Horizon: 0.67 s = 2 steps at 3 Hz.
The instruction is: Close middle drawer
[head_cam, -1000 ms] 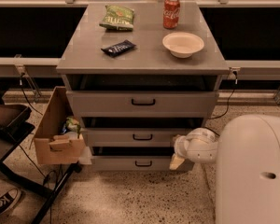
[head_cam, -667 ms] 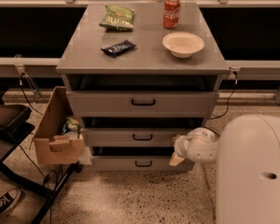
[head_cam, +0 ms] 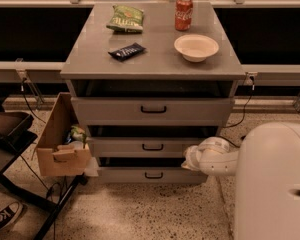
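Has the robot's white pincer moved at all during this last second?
No. The white pincer sits where it was, beside the right end of the grey wooden middle drawer and its flat front, which has not shifted either.

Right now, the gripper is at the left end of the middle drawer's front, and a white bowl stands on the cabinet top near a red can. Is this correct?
Not quite. In the camera view the gripper is at the right end of the middle drawer front, not the left. The white bowl does stand on the cabinet top near the red can.
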Tool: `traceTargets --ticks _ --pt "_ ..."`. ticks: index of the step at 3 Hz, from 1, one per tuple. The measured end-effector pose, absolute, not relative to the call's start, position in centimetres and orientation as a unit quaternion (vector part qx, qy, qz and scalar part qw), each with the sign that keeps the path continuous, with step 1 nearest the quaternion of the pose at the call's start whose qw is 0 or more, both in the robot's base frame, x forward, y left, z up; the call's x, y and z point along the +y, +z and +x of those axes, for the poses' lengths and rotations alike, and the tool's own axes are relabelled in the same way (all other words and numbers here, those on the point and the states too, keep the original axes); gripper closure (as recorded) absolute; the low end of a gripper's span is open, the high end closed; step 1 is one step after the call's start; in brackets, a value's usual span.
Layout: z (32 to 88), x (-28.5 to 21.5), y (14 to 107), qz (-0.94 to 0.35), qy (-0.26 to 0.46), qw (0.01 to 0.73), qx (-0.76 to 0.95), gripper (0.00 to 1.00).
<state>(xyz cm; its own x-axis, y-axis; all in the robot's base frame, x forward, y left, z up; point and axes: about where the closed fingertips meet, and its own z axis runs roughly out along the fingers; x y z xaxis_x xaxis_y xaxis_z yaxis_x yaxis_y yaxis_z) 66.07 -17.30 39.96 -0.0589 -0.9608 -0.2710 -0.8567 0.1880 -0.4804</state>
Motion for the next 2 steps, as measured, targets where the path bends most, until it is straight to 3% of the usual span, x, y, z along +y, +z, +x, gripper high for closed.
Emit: traceTargets --ticks 1,2 --pt "62.6 -16.8 42.6 -0.663 -0.1 0.257 0.696 0.85" --pt "57.6 -17.6 46.5 -0.687 -0.126 0.213 0.683 1.0"
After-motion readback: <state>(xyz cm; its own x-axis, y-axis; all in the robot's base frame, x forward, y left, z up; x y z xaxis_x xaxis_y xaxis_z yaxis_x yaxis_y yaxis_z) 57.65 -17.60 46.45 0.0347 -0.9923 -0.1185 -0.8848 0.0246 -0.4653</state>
